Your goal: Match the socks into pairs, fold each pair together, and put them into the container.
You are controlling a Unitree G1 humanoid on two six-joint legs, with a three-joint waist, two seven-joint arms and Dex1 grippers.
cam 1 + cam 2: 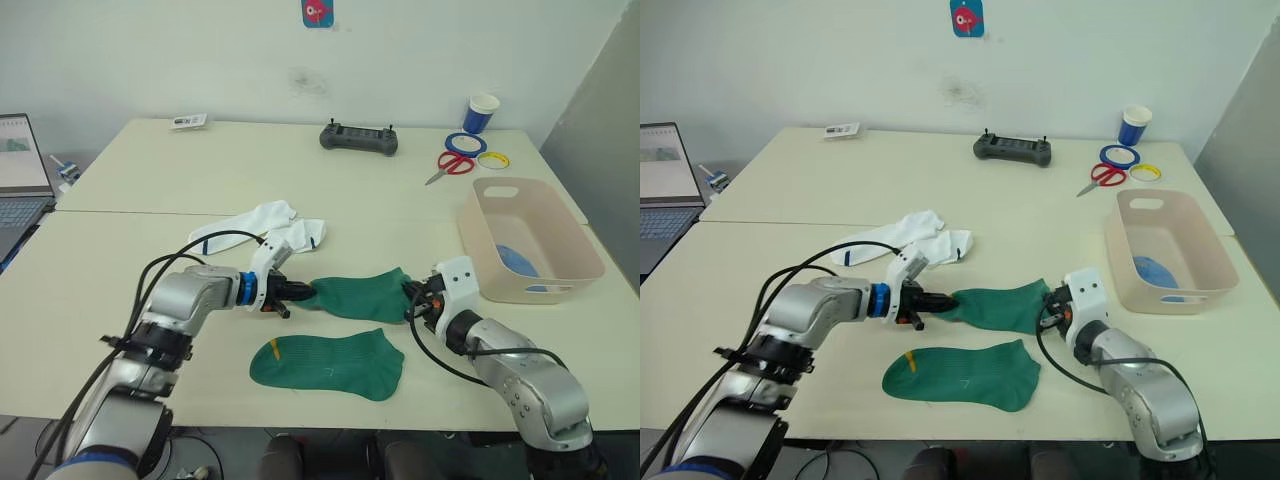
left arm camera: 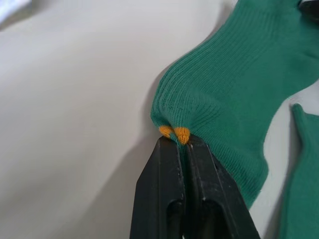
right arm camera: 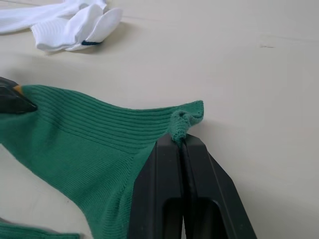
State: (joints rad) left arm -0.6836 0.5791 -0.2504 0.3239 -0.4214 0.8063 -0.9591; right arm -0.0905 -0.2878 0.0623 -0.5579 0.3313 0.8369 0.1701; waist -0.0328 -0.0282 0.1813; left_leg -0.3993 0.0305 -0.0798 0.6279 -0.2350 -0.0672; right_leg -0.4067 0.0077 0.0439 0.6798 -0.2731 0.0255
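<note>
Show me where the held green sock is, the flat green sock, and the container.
held green sock (image 1: 362,290), left eye view, middle of its stretched body.
flat green sock (image 1: 330,362), left eye view, centre of the foot.
container (image 1: 570,238), left eye view, right rim.

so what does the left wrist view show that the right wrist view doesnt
Left wrist view alone: a close view of the yellow marks at the sock edge, bunched right where the left gripper pinches it shut.

Right wrist view alone: more of the white socks lying apart on the table, and the right gripper shut on the opposite end of the sock, with the left gripper's black tip at the far end.

Both: the same held green sock gripped between black fingers, and a sliver of the second green sock lying flat beside it.
</note>
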